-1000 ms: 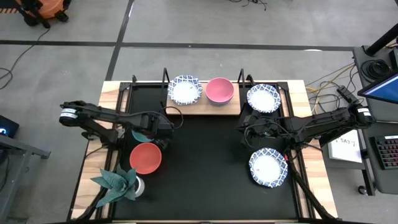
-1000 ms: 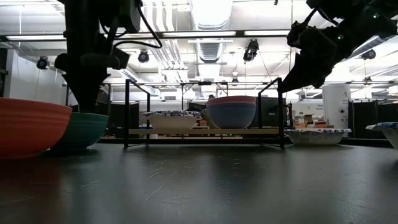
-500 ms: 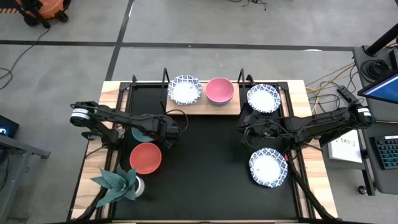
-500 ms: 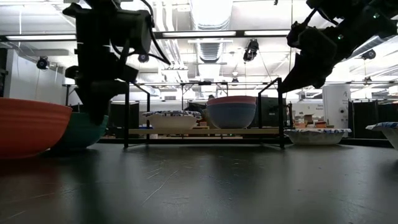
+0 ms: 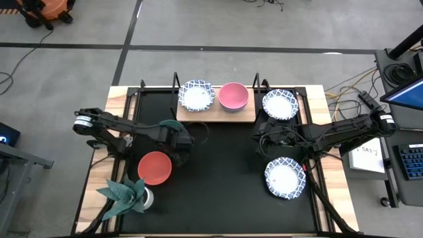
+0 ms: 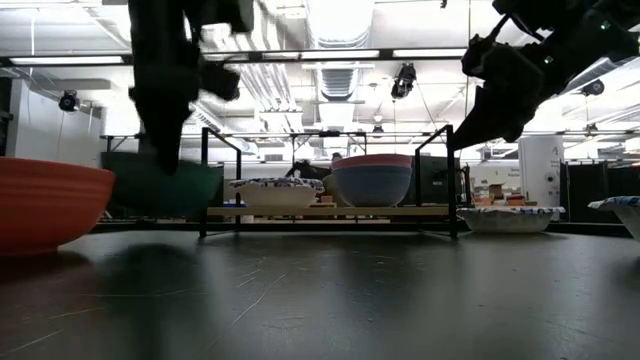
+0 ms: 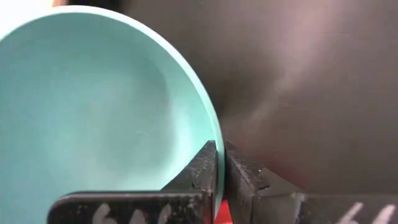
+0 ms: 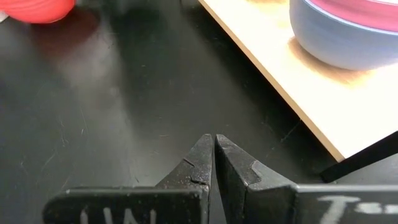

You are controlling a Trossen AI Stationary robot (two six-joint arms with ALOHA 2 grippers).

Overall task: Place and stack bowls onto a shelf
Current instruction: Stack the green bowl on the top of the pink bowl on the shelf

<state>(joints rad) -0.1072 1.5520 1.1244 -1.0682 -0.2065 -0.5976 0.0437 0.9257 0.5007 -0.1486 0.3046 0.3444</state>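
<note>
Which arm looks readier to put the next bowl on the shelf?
Left. Its gripper already pinches the green bowl's rim, lifted near the shelf. The right gripper is shut on nothing.

The high camera looked straight down on the whole worktop (image 5: 218,178). The low camera sat at worktop level, facing the shelf (image 6: 330,211), which both views shared. Each wrist camera looked closely past its own fingers, the left probably nearest.

Both arms are showing dark, slim links with pale bands near their shoulders; black fingers (image 8: 205,163) are wearing faint white lettering.
</note>
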